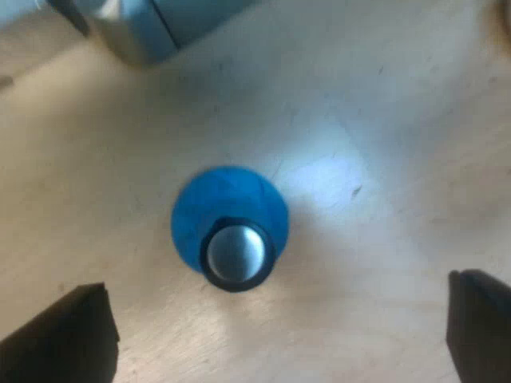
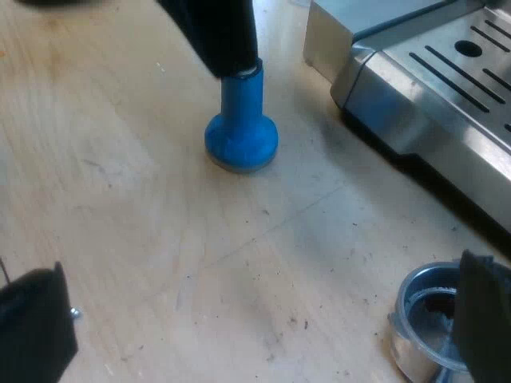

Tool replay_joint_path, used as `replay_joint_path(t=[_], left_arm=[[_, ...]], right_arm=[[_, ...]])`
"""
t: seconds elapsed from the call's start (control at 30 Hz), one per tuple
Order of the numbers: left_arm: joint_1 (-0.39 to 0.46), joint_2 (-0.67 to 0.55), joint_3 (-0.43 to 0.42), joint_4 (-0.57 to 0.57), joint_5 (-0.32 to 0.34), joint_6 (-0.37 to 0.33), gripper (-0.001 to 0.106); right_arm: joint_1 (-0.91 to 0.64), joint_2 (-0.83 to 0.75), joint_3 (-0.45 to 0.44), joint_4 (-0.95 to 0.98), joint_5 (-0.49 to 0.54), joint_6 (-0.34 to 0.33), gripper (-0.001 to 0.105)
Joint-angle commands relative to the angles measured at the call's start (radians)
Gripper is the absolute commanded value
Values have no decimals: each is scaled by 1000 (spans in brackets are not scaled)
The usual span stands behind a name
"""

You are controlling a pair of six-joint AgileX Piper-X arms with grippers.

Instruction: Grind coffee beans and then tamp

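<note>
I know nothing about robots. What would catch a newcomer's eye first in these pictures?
The bright blue tamper stands out first. It is upright on the pale wooden table, with the left gripper open above it. Next come the steel espresso machine close by the tamper, and the round metal holder beside one finger of the open right gripper.
</note>
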State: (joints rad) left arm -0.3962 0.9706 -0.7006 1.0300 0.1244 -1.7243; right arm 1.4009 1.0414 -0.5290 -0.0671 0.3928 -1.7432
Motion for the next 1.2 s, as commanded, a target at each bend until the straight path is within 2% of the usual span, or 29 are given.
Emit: replay_joint_path(t=[0.03,0.33,0.5,0.6,0.9,0.93,1.0,1.03,1.1,1.17,1.2], left_arm=[[1,87,-3,-7,-54,10,84],[1,226,-3,-111,-62,18,84],[1,261,-3,-121,-62,18,84],[1,278,-3,-119,-61,18,80],[1,300,-3,-116,-61,18,58],[1,300,-3,-109,-61,18,51],[1,300,-3,-104,-61,18,44],[1,300,-3,-97,-61,18,32],[1,300,-3,-88,-61,18,19],[1,300,-3,-87,-61,18,18],[1,300,-3,-80,-61,23,6]], right_arm=[[0,-4,-2,-11,-3,-11,100],[0,-4,-2,-11,-3,-11,100],[0,-4,-2,-11,-3,-11,100],[0,-4,-2,-11,-3,-11,100],[0,-4,-2,-11,-3,-11,100],[0,-4,-2,-11,-3,-11,100],[0,-4,-2,-11,-3,-11,100],[0,-4,-2,-11,-3,-11,100],[0,-4,-2,-11,-1,-11,100],[0,-4,-2,-11,-1,-11,100],[0,-4,-2,-11,-1,-11,100]])
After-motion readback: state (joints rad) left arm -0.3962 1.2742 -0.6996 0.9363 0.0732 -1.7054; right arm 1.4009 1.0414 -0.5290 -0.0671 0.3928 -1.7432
